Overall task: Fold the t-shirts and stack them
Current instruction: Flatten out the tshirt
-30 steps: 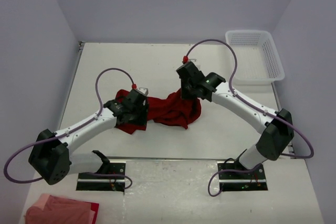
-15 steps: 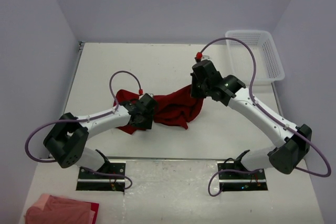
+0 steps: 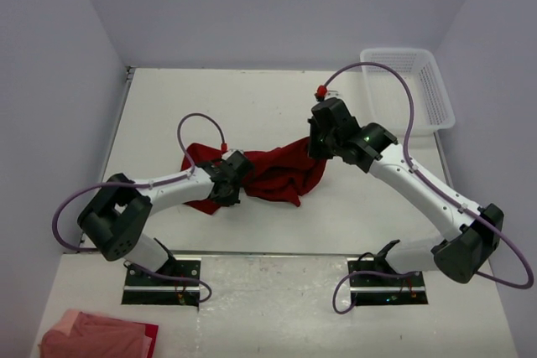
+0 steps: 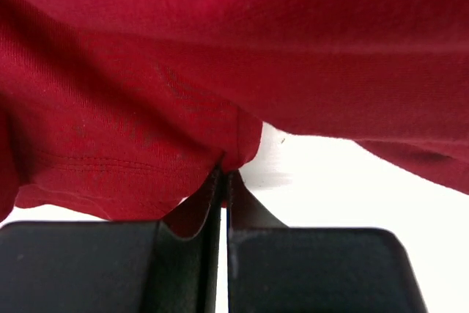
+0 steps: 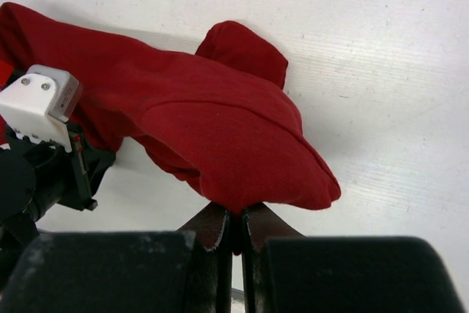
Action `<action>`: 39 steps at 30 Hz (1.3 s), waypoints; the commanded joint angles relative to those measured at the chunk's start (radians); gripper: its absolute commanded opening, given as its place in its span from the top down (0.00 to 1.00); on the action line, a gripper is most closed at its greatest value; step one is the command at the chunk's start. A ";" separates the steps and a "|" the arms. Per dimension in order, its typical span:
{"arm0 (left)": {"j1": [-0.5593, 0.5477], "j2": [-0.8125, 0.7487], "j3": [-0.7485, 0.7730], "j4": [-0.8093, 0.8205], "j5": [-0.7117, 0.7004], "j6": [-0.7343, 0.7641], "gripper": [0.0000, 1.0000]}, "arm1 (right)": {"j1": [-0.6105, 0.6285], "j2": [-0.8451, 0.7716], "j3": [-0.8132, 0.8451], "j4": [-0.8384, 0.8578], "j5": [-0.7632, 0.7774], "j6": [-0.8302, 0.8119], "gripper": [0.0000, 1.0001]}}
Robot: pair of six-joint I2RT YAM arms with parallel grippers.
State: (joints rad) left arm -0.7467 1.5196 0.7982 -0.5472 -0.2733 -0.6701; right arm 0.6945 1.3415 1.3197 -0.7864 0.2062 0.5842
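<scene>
Starting at the left, you have bare table (image 3: 151, 123) between the cloth and the left edge. Your left gripper (image 4: 226, 174) is pinched together on the deep red t-shirt (image 3: 273, 172), which lies mid-table. Your right gripper (image 5: 236, 214) is clamped on its right end. The white mesh basket (image 3: 419, 81) sits well apart, far right. Since a second ago, your right gripper has moved rightward, drawing the shirt out.
</scene>
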 commanded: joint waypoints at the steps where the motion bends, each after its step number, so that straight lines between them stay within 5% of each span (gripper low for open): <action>1: -0.002 -0.063 -0.011 -0.020 0.003 -0.031 1.00 | -0.013 -0.004 0.015 0.009 0.027 -0.023 1.00; 13: -0.003 -0.463 0.327 -0.405 -0.187 -0.069 1.00 | -0.039 0.061 0.073 -0.034 0.062 -0.064 1.00; 18: -0.003 -0.527 0.432 -0.500 -0.319 -0.074 1.00 | -0.039 0.030 0.154 -0.137 0.200 -0.096 1.00; 25: -0.003 -0.539 0.668 -0.560 -0.434 -0.014 1.00 | -0.041 -0.028 0.378 -0.281 0.353 -0.190 1.00; 31: -0.003 -0.559 0.931 -0.577 -0.466 0.073 1.00 | -0.038 -0.106 0.585 -0.392 0.342 -0.260 1.00; 39: -0.002 -0.679 1.105 -0.415 -0.282 0.263 1.00 | 0.066 -0.208 0.851 -0.543 0.213 -0.305 1.00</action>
State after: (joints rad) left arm -0.7475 0.8825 1.8343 -1.0561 -0.6254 -0.5179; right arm 0.7189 1.1549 2.0819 -1.2297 0.4625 0.3222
